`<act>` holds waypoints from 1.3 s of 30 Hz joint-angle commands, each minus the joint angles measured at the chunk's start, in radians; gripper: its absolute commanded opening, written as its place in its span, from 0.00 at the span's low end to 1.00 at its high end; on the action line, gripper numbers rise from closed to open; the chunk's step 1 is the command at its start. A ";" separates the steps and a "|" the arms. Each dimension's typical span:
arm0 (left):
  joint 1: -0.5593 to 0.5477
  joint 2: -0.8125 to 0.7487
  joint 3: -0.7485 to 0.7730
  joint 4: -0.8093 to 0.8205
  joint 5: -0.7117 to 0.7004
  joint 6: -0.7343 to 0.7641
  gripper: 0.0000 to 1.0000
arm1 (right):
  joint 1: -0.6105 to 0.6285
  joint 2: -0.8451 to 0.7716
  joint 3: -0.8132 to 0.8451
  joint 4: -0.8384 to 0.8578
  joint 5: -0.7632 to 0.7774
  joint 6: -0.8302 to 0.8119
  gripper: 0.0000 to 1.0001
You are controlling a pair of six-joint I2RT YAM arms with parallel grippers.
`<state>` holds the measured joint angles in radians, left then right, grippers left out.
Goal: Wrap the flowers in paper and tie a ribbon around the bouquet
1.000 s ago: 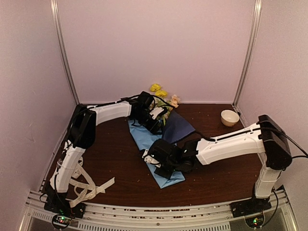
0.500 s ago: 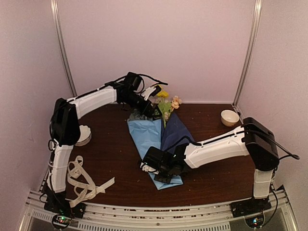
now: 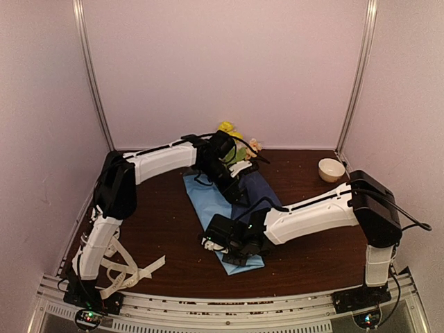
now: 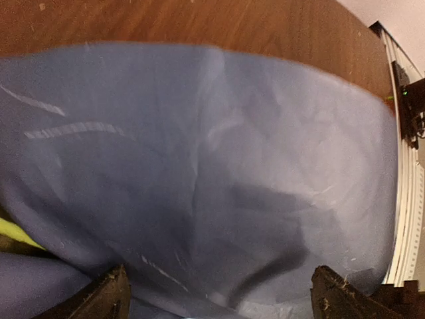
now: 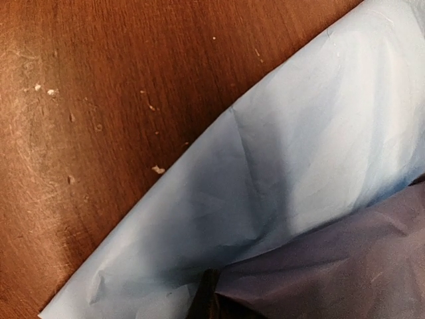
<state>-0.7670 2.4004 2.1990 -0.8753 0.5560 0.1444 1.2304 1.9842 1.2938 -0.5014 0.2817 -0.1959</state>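
Observation:
The paper lies slantwise on the table, light-blue face point(image 3: 205, 200) to the left and a navy flap point(image 3: 262, 186) folded over on the right. The flowers point(image 3: 231, 133) stick out at its far end, yellow and peach blooms showing; the stems are hidden. My left gripper point(image 3: 240, 191) hangs just over the navy flap point(image 4: 199, 166), jaws wide open and empty, fingertips point(image 4: 109, 299) at the frame's bottom corners. My right gripper point(image 3: 212, 241) is shut at the paper's near end, its dark tip point(image 5: 209, 296) where the navy flap meets the light blue point(image 5: 279, 159). The ribbon point(image 3: 121, 267) lies looped at the near left.
A small white bowl point(image 3: 331, 168) stands at the back right near the wall. Crumbs dot the brown tabletop point(image 5: 99, 100) beside the paper's edge. Metal rails point(image 3: 208, 305) run along the near edge, and the enclosure walls close in on three sides.
My left arm swung up and back over the blooms, then came down over the navy flap, its jaws opening wider. My right gripper shifted slightly left early on, then stayed shut.

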 commanded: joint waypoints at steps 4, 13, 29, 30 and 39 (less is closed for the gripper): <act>0.014 0.027 -0.009 -0.068 0.023 0.017 0.98 | 0.017 0.026 0.015 -0.041 0.013 -0.004 0.00; 0.006 0.052 -0.063 0.007 0.218 0.003 0.67 | 0.017 0.022 -0.003 -0.033 0.035 -0.003 0.00; 0.068 -0.035 -0.299 0.246 0.094 -0.103 0.00 | 0.017 -0.065 -0.064 0.024 0.049 0.056 0.25; 0.070 -0.036 -0.309 0.258 0.083 -0.104 0.00 | 0.017 -0.077 -0.072 0.027 0.046 0.064 0.29; 0.086 -0.013 -0.354 0.319 0.074 -0.131 0.00 | 0.007 -0.305 -0.173 0.143 -0.052 0.130 0.51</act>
<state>-0.6971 2.3936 1.8641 -0.6304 0.6830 0.0334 1.2392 1.7893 1.1534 -0.4252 0.2886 -0.1181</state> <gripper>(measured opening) 0.013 0.482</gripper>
